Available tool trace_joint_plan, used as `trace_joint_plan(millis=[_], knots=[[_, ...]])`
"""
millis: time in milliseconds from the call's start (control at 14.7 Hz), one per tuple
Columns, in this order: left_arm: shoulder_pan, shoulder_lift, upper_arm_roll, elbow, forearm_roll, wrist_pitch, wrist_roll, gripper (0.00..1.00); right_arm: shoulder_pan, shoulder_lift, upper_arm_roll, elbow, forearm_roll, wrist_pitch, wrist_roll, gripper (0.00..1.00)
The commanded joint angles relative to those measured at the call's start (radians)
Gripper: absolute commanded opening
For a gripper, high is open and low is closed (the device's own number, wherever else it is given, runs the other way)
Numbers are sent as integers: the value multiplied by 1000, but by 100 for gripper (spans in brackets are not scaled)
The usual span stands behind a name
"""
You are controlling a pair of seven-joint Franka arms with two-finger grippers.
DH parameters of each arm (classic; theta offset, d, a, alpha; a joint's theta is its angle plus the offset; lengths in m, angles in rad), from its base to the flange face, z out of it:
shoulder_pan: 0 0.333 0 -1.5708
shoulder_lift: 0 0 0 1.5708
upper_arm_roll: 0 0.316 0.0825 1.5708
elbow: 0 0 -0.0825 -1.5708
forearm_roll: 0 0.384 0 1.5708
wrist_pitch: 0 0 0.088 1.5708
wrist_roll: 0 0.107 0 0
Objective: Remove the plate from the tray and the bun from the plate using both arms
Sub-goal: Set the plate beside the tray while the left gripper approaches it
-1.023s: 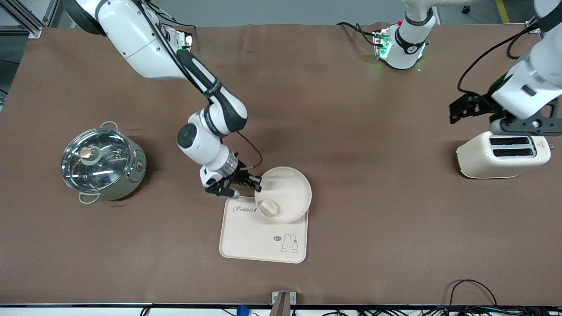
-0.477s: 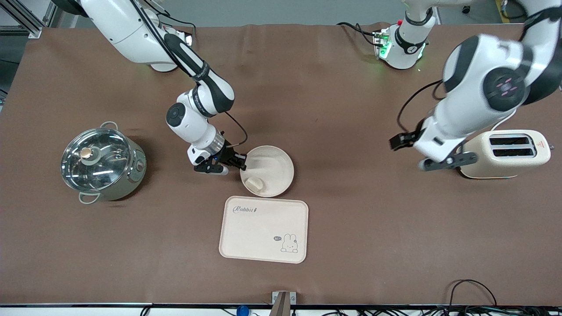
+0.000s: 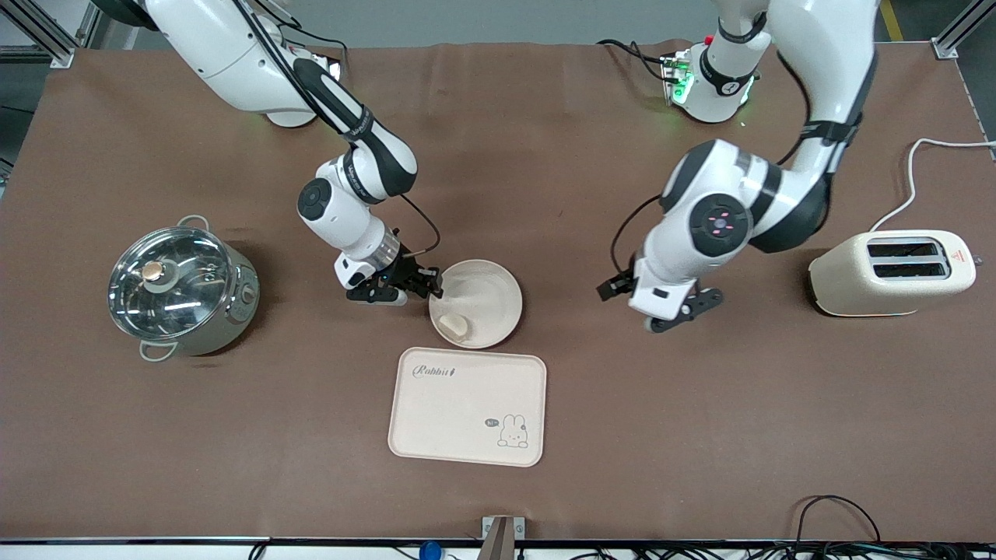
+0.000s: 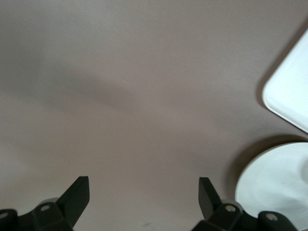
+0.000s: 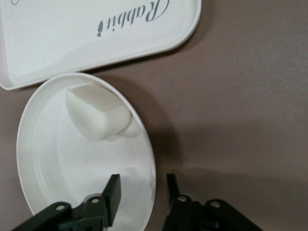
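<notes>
The round cream plate (image 3: 486, 292) lies on the brown table, just farther from the front camera than the rabbit tray (image 3: 467, 404). The small pale bun (image 3: 454, 325) lies in the plate near the rim on the tray's side. My right gripper (image 3: 432, 284) is at the plate's rim toward the right arm's end. In the right wrist view the plate (image 5: 62, 163) and bun (image 5: 96, 115) show, and the gripper (image 5: 143, 185) is open with one finger inside the rim and one outside. My left gripper (image 3: 661, 311) is open and empty over bare table (image 4: 144, 185), beside the plate (image 4: 279, 187).
A steel pot with a glass lid (image 3: 183, 288) stands toward the right arm's end. A cream toaster (image 3: 891, 272) with a white cord stands toward the left arm's end. The tray's corner shows in the left wrist view (image 4: 288, 96).
The plate with the bun went from over the tray's edge to the table farther from the camera, then stayed. The left arm swung from over the toaster toward the plate.
</notes>
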Motion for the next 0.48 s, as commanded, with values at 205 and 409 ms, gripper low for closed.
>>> trace_joint_plan(millis=[205, 409], knots=[[-154, 183, 8, 206, 2, 43, -288, 100, -24, -30, 28, 67, 28, -42, 41, 100], [-194, 258, 11, 257, 0, 181, -416, 98, -98, -63, 20, 171, 16, -269, 38, 100]])
